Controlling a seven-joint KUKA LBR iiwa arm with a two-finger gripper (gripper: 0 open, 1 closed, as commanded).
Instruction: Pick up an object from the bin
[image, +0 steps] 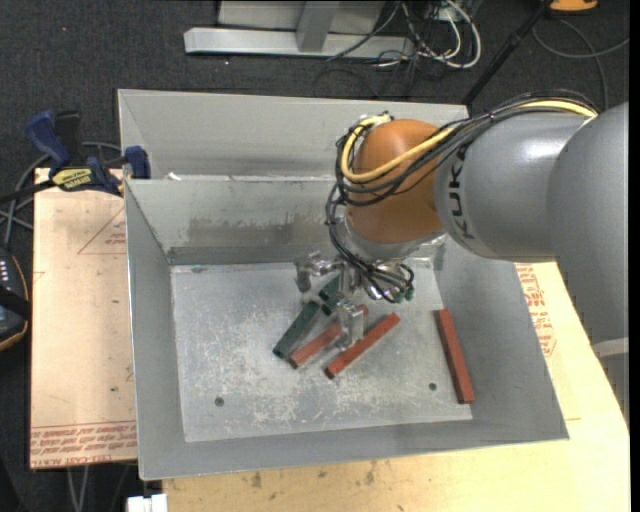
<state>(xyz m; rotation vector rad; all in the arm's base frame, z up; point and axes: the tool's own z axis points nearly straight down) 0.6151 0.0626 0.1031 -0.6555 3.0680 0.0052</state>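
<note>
My gripper (343, 310) hangs low over the middle of the bin, its metal fingers reaching down among three small bars. A dark green bar (297, 330) lies slanted just to its left. A red-brown bar (313, 347) sits beside the green one, and another red-brown bar (362, 345) slants to the right beneath the fingers. The fingers stand close to the bars, but I cannot make out whether anything is between them.
A longer red-brown bar (453, 356) lies alone near the bin's right wall. The arm's orange cover and cables hang over the bin's back centre. The left third of the floor is bare metal.
</note>
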